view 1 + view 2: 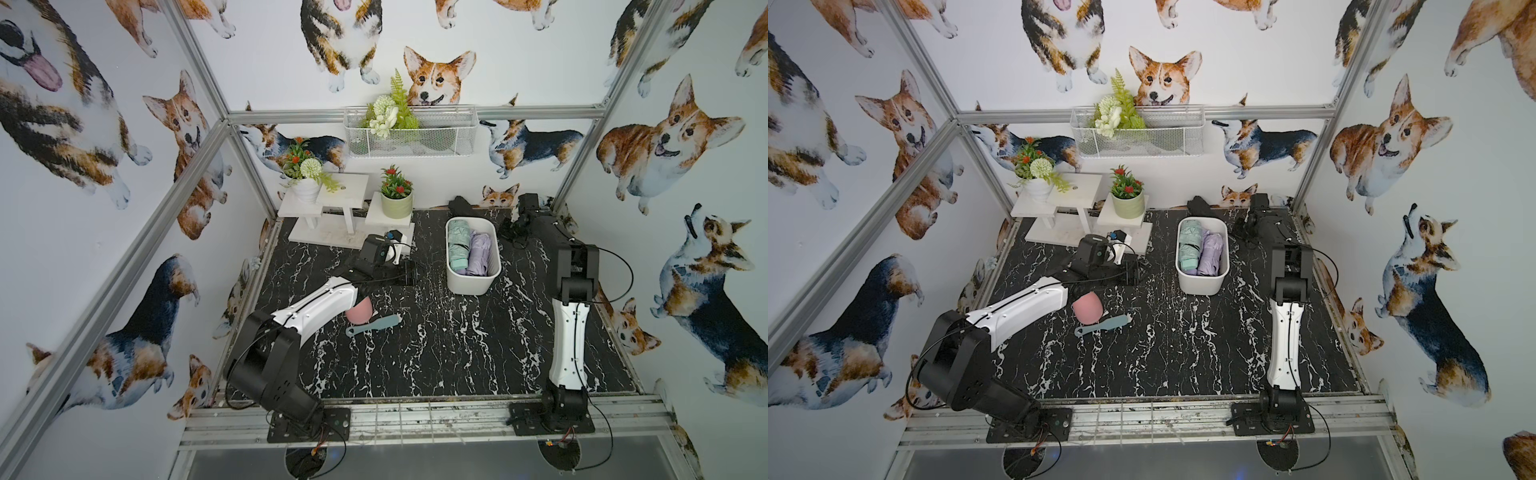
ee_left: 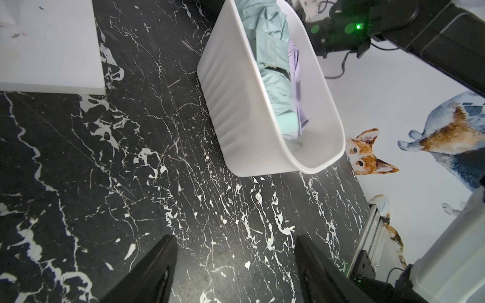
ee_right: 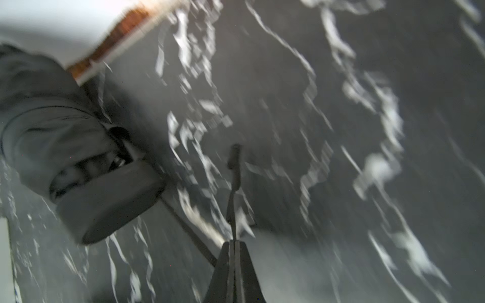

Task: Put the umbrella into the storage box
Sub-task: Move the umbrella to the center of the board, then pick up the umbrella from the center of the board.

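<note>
Umbrella [image 3: 52, 118], dark, folded | at back wall [image 1: 436, 185], behind storage box [image 1: 471, 286] | right gripper [image 3: 234, 242] jaws pressed together, pinching thin strap [image 3: 233, 168] | left gripper [image 2: 235, 238] spread, empty | risk: strap slipping free, load swinging against storage box; 2 umbrellas [image 1: 458, 245] inside, scant room.

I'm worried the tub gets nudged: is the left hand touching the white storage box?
Apart. The left wrist view shows a stretch of bare marble floor between the open left hand and the storage box.
</note>
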Motion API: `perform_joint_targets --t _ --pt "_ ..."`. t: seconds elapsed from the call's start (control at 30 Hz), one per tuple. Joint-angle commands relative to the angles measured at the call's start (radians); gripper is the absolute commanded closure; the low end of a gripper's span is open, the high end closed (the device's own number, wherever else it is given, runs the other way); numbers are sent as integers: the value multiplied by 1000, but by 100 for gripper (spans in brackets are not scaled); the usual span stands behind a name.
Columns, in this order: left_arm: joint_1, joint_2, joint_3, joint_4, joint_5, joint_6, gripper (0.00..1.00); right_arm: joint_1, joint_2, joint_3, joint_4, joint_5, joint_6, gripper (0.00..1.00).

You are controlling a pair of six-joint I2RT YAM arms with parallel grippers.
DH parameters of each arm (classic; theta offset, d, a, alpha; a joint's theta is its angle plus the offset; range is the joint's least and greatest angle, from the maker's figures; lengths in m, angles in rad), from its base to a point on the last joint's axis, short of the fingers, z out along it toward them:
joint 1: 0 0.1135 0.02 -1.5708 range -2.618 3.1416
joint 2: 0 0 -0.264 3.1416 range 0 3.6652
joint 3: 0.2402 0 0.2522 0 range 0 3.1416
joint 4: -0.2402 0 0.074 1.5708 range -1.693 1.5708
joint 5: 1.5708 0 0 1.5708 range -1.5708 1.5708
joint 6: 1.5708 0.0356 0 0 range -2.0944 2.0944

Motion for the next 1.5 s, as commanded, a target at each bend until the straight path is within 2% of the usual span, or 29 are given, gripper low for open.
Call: perform_joint_targets --t 0.0,0.23,0.33,0.37,0.43,0.47,0.5,0.57,0.73,0.93,1.13,1.47 --pt "-1 -34 -23 31 5 -21 24 -34 -131 -205 134 8 28 100" --pt "-19 -107 -66 37 -9 -46 25 -116 -437 -649 255 28 49 100" --pt "-29 -126 -78 35 -18 -49 25 -140 -549 -774 252 61 40 100" --pt "-31 -131 -81 34 -21 -49 25 -143 -580 -794 245 71 34 94" --pt "-34 -134 -83 31 -23 -47 25 -142 -639 -835 232 88 9 45" --pt "-37 -134 -82 28 -23 -46 25 -141 -663 -846 230 90 -4 32" --pt "-37 -131 -81 27 -22 -43 25 -135 -688 -852 221 98 -23 23" --pt "-39 -124 -82 27 -22 -39 25 -118 -728 -850 211 105 -67 18" --pt "-39 -90 -68 33 -20 -14 25 -48 -720 -764 168 73 -183 15" --pt "-42 -57 -53 52 -13 -9 25 -13 -574 -618 121 77 -255 15" --pt "-43 -47 -52 60 -16 -10 25 -11 -432 -485 99 27 -301 14" --pt "-42 -44 -60 66 -27 -17 25 -4 -250 -307 57 -19 -352 22"
